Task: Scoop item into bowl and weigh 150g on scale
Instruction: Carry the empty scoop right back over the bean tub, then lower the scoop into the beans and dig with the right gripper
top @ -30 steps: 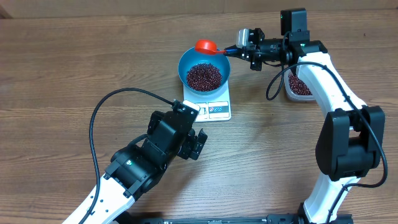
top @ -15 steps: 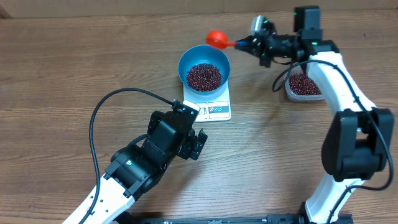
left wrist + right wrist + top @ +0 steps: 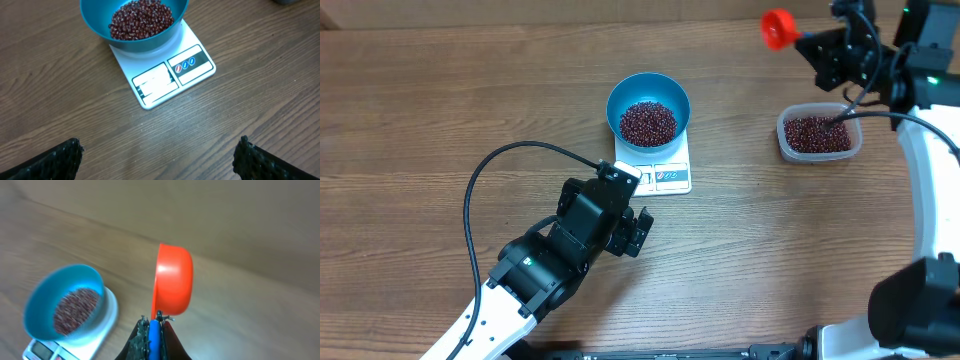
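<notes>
- Two heaps of beans point(image 3: 648, 122) are on the table point(image 3: 420, 100): one in the blue bowl point(image 3: 615, 100), the other in a clear tub point(image 3: 783, 135) well apart from it, toward the right edge.
- The bowl stands on the white scale point(image 3: 665, 176) at mid-table, nearer the far edge, so whatever goes into it is weighed as it lands. Its base covers the rear of the platform and leaves the front panels bare.
- The scale's display faces the near edge; its figures are too small to read, so how close the load is to 150 g cannot be told.
- The right gripper point(image 3: 825, 50) is pressed together on the blue handle point(image 3: 154, 335) of an orange-red scoop point(image 3: 777, 28), pinching it at the handle's end so the cup reaches out ahead of the fingers.
- The scoop hangs in the air near the far right corner, beyond the tub and clear of the bowl — a likely position for dipping into the tub for more.
- In the wrist view the cup is turned on its side, so it probably carries nothing; its inside is not plainly seen.
- The left gripper point(image 3: 638, 232) is spread wide and holds nothing, hovering by the scale's near edge — its camera looks straight at the display, which seems the reason for parking it there.
</notes>
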You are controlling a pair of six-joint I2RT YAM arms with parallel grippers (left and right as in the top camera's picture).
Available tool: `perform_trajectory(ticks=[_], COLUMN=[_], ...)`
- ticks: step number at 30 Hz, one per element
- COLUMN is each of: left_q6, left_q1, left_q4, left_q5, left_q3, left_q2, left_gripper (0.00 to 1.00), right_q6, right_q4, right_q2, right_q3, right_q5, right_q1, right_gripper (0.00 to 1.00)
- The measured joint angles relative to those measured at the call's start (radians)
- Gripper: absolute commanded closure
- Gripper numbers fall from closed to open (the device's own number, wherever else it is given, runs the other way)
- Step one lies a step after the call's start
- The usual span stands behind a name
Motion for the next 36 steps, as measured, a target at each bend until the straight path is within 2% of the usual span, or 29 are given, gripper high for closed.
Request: perform_trajectory(ticks=[7,13,28,36], left_q6=[0.0,0.0,0.0,0.0], left_q1=[0.0,0.0,0.0,0.0], left_q4=[0.0,0.0,0.0,0.0], left_q5=[0.0,0.0,0.0,0.0], left_q3=[0.0,0.0,0.0,0.0], left_q2=[0.0,0.0,0.0,0.0], left_gripper=[0.01,0.01,0.0,0.0], right_q6=[0.032,0.04,0.043,0.043], right_q4=[-0.23,-0.38,-0.398,-0.303], right_q2=[-0.068,-0.073,-0.073,-0.073], right_q3=[0.0,0.0,-0.01,-0.116], right_q5=[0.301,0.451,0.521,0.56], right_q1=[0.0,0.0,0.0,0.0], right_gripper=[0.96,0.96,0.96,0.96])
